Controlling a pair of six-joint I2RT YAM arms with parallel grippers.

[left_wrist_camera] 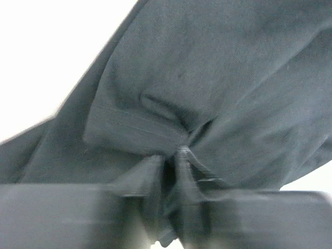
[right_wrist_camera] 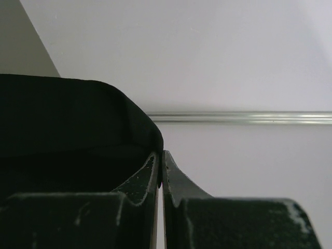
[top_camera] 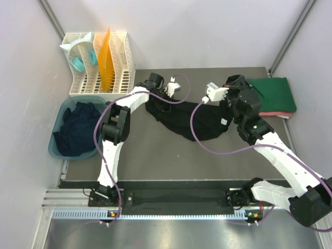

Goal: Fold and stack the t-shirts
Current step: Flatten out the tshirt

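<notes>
Spreading step: the black t-shirt (top_camera: pixel 197 124) hangs bunched between both arms, sagging onto the worktop (top_camera: pixel 155 155). At one end the left fingers (left_wrist_camera: pixel 148 174) pinch a hem fold; the right fingers (right_wrist_camera: pixel 176 181) are pressed together on its edge. Next move calls for drawing the cloth taut and laying it flat.

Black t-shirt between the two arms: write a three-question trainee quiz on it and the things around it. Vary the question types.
1. True or false: the left claw is shut on a bunched fold of the black t-shirt.
2. What lies inside the teal tub?
A) dark crumpled cloth
B) an orange folder
C) a pair of headphones
3. Fill in: at the far right, the folded green t-shirt rests on top of a ____ one.

Key
1. True.
2. A.
3. Pinkish-red; only an edge of the pinkish-red t-shirt shows beneath the green.
</notes>
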